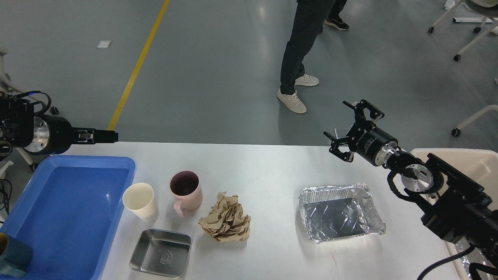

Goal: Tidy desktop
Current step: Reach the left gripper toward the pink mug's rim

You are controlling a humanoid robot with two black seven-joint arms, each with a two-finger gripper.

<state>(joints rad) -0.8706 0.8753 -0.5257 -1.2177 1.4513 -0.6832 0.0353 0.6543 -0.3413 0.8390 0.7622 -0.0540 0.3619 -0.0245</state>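
The smooth white counter (264, 163) fills the lower part of the frame, wide and plain with rounded corners. At the lower left sits a shiny blue plastic tray (66, 210) with a teal thing (13, 258) in its bottom corner. Just beside the tray stands a cream paper cup (140, 200), and next to that a pink mug (186, 191), dark inside. Below them lies a flat square steel pan (161, 252). A crumpled ball of brown paper (226, 218) rests in the middle. To the right is a wrinkly silver foil tray (339, 212). The right claw (347, 128) hangs above the counter's far edge at the right, its two black fingers spread wide and holding nothing. The left claw (105, 136) pokes in from the left, thin and dark, and I cannot tell if it is spread. A beige bin (476, 159) sits at the right edge.
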